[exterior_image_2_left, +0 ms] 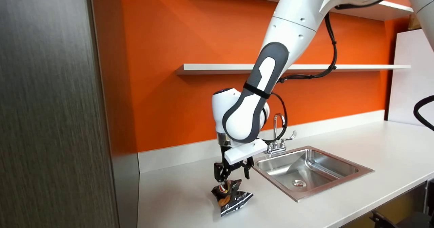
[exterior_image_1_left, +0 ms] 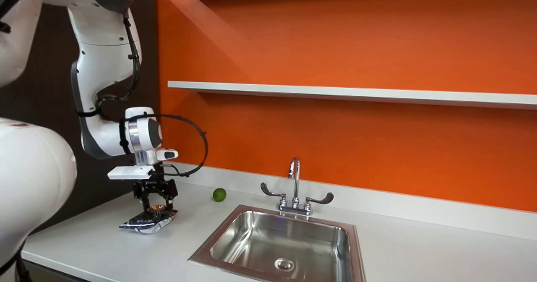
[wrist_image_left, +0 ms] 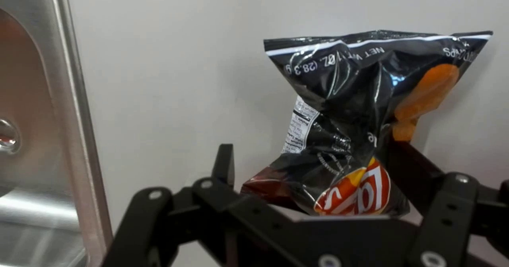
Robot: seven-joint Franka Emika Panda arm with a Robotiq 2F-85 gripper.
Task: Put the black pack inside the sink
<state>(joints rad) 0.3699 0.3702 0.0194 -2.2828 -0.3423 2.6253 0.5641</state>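
The black pack (wrist_image_left: 350, 132) is seen crumpled on the bench (exterior_image_1_left: 105, 252), outside and apart from the sink (exterior_image_1_left: 355, 248). The hand (exterior_image_2_left: 234, 177), spread apart, is positioned over it; contact with the pack cannot be judged.

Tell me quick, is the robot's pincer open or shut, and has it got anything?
Pincer: open, reaching down around the black pack but not clamped on it.
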